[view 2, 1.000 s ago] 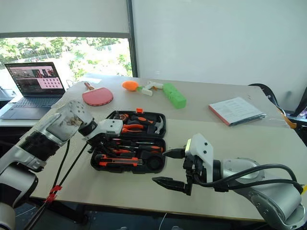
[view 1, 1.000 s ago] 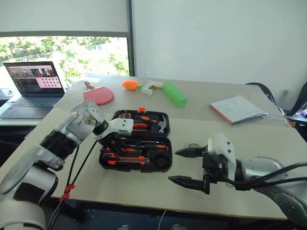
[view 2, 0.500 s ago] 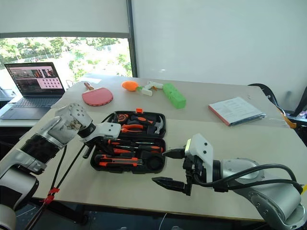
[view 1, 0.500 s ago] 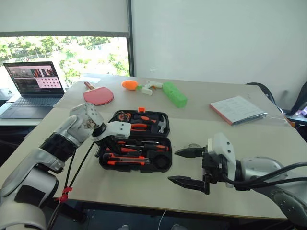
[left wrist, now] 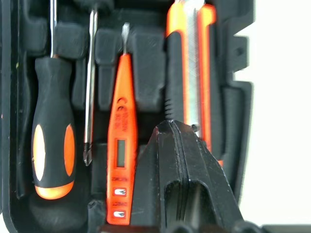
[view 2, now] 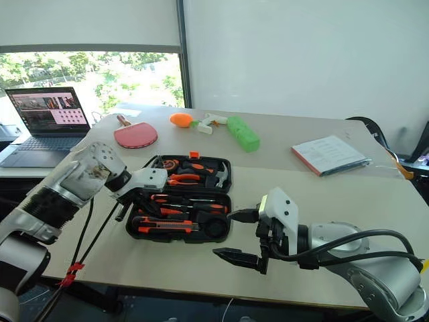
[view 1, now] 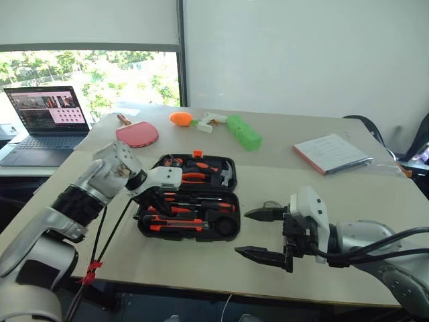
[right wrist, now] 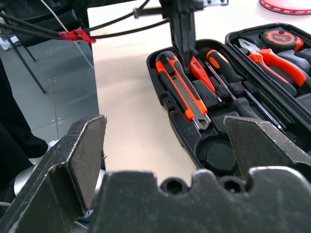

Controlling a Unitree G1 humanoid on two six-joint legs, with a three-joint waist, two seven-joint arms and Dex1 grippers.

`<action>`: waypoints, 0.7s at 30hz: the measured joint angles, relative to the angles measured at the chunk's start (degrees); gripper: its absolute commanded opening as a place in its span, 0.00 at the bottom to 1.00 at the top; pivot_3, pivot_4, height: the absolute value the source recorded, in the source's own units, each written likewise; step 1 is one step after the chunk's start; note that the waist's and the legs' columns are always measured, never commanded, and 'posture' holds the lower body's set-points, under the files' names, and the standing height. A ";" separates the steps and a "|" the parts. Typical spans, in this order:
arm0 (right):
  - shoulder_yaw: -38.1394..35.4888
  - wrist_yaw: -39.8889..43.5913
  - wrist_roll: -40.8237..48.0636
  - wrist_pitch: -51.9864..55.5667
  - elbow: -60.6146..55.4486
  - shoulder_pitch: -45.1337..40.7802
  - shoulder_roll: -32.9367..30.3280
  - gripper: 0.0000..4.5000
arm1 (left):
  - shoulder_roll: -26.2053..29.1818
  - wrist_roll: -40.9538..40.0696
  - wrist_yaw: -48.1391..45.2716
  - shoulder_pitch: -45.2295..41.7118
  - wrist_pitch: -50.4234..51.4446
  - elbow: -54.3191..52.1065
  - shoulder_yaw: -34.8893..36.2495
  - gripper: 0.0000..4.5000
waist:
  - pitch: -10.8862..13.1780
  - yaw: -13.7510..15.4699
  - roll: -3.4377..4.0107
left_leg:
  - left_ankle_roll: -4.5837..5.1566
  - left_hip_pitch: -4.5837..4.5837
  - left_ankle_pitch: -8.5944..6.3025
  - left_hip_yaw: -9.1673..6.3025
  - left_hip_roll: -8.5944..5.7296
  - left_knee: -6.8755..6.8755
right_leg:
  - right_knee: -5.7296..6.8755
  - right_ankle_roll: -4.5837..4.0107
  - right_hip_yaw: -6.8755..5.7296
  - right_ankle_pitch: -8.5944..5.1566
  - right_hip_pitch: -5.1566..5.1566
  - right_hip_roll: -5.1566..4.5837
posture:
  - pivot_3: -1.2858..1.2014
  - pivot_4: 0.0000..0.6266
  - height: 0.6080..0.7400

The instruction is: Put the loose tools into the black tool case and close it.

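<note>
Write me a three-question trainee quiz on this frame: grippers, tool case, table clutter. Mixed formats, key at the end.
1. True or false: the black tool case lies open on the table.
2. Which gripper is shut: A) left gripper B) right gripper C) both?
3. Fill in: in the left wrist view, the slim orange screwdriver lies between a black-and-orange-handled screwdriver and the ____.

Key
1. True; both halves face up with tools in their slots.
2. A; its fingers are pressed together over the case, holding nothing, while the right gripper's stand wide apart.
3. utility knife.
</note>
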 measured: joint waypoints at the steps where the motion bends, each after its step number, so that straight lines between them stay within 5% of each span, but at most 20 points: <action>1: 0.00 -0.01 0.00 0.00 0.02 0.01 0.00 1.00 | 0.39 0.13 -0.01 0.01 -0.39 -0.07 -0.02 0.00 | 0.00 0.10 0.00 | 0.00 0.00 0.00 0.01 0.00 0.00 | 0.01 0.00 -0.01 0.00 0.01 0.00 | 0.52 0.24 1.00; 21: 0.00 -0.51 0.63 0.31 0.10 -0.02 0.68 1.00 | -3.79 11.23 2.67 5.00 -10.09 0.99 1.72 0.00 | -0.23 0.64 0.40 | 0.00 0.55 0.01 0.12 -0.04 0.01 | 0.01 0.01 0.04 0.00 0.54 -0.02 | 0.52 0.24 1.00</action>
